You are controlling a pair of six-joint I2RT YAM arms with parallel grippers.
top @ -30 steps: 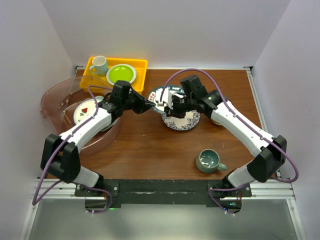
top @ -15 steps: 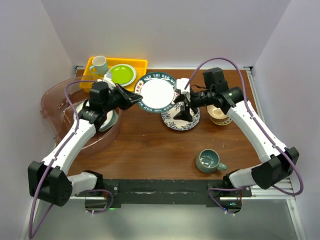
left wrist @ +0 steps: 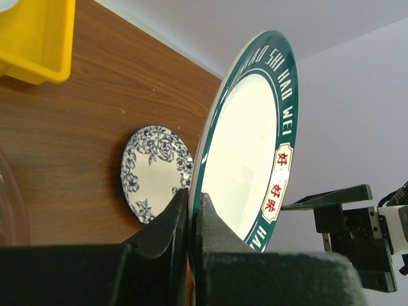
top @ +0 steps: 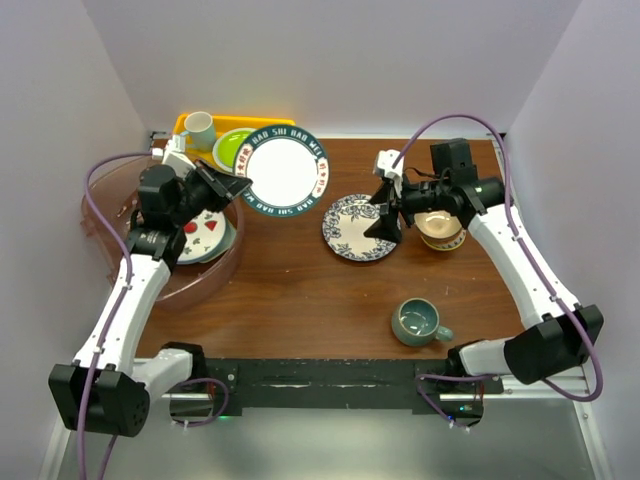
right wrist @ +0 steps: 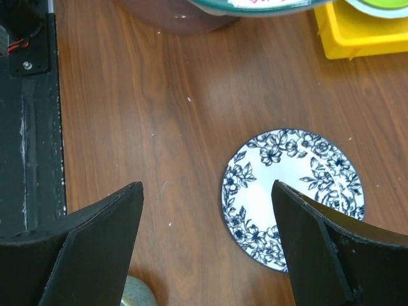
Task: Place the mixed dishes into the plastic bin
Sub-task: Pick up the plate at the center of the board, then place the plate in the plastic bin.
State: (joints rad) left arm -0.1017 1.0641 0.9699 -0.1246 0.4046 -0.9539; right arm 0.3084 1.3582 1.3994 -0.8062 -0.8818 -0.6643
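Since the earlier frames, we have swung the green-rimmed plate (top: 287, 170) from the centre to the upper left, beside the pink bin (top: 105, 225). The right gripper (top: 385, 210) has backed off right, fingers wide apart. Our left gripper (top: 236, 187) clamps the plate's rim, holding it high and nearly level, likely to clear the bin's wall. The plate has a white centre and a lettered dark-green border.

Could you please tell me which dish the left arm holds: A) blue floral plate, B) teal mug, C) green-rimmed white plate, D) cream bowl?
C: the left fingers clamp the rim of the round green-rimmed white lettered plate, holding it aloft.
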